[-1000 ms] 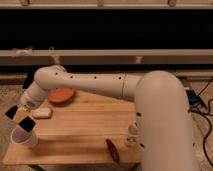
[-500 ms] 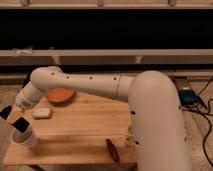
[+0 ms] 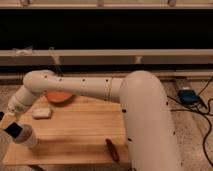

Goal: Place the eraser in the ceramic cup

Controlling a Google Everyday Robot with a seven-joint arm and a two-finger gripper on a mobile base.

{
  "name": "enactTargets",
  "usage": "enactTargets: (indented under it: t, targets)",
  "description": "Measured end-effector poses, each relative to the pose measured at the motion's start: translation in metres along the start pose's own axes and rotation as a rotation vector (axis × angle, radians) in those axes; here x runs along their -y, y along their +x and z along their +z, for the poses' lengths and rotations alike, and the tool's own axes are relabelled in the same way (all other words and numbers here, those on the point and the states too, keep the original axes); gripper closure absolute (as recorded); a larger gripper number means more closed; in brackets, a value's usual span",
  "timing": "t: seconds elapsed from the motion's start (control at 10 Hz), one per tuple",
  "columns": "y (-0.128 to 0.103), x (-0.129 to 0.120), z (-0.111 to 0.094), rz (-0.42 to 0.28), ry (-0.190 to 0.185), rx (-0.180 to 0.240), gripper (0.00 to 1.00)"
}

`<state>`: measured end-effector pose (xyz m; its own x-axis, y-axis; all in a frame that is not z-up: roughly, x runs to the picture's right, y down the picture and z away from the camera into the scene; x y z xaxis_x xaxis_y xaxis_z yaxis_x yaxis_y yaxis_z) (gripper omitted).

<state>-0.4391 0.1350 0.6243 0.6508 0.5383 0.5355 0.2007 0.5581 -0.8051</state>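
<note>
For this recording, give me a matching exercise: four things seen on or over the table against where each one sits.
Things:
1. ceramic cup
2. orange bowl
3. pale pad
4. dark red-brown object

Places:
A. near the table's front edge, right of the middle
B. at the table's back, partly behind the arm
C. front left corner, right under the gripper
D. left part of the table, between bowl and cup

Pairs: 1-C, 2-B, 3-D, 4-A
</note>
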Motion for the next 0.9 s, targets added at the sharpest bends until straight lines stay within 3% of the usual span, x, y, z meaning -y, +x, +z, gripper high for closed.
enactTargets:
  t: [0.6, 0.7, 0.9]
  targets:
    - [0.029, 0.010, 0.010, 0.031, 0.016, -0.031, 0.28]
    - [0.032, 0.011, 0.010, 0.034, 0.021, -0.033, 0.22]
    - [0.035, 0.014, 0.008, 0.031, 0.037, -0.036, 0.20]
